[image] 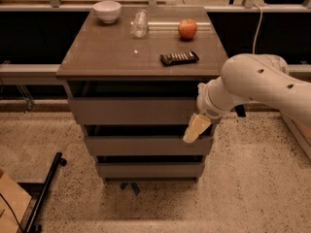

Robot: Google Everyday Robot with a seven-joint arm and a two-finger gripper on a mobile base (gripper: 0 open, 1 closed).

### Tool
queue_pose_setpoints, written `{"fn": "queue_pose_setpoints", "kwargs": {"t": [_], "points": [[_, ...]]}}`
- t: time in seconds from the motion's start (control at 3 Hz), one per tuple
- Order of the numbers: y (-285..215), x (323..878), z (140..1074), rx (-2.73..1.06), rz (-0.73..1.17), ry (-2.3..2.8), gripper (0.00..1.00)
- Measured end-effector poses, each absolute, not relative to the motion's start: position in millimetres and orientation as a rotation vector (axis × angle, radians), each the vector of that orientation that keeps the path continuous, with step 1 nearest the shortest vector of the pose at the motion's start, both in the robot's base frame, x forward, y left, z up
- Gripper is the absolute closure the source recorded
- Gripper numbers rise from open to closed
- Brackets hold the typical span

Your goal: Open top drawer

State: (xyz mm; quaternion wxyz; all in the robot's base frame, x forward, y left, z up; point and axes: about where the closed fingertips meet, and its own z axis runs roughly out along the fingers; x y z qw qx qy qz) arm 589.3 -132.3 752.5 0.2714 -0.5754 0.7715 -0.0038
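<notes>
The top drawer (133,110) is the widest of three, with a plain grey-brown front and no handle, just under the cabinet's brown top (107,52). Its front stands close under the top's edge, with a dark gap above it. My gripper (196,128), cream-coloured at the end of a thick white arm, hangs in front of the cabinet's right side. It is at the lower right corner of the top drawer's front, over the gap above the middle drawer (146,145). The bottom drawer (150,170) sits below.
On the cabinet top stand a white bowl (107,11), a clear glass (139,23), a red apple (187,28) and a flat black object (179,58). A black pole (46,191) and cardboard (9,203) lie on the speckled floor at left.
</notes>
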Motion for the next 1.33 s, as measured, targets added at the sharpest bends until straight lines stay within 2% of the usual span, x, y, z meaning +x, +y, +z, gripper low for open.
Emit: {"fn": "queue_pose_setpoints", "kwargs": {"t": [0.33, 0.67, 1.33], "points": [[-134, 613, 712, -1.552, 0.049, 2.104, 0.0], [-134, 613, 712, -1.552, 0.049, 2.104, 0.0], [-126, 646, 706, -1.46, -0.034, 2.086, 0.0]]}}
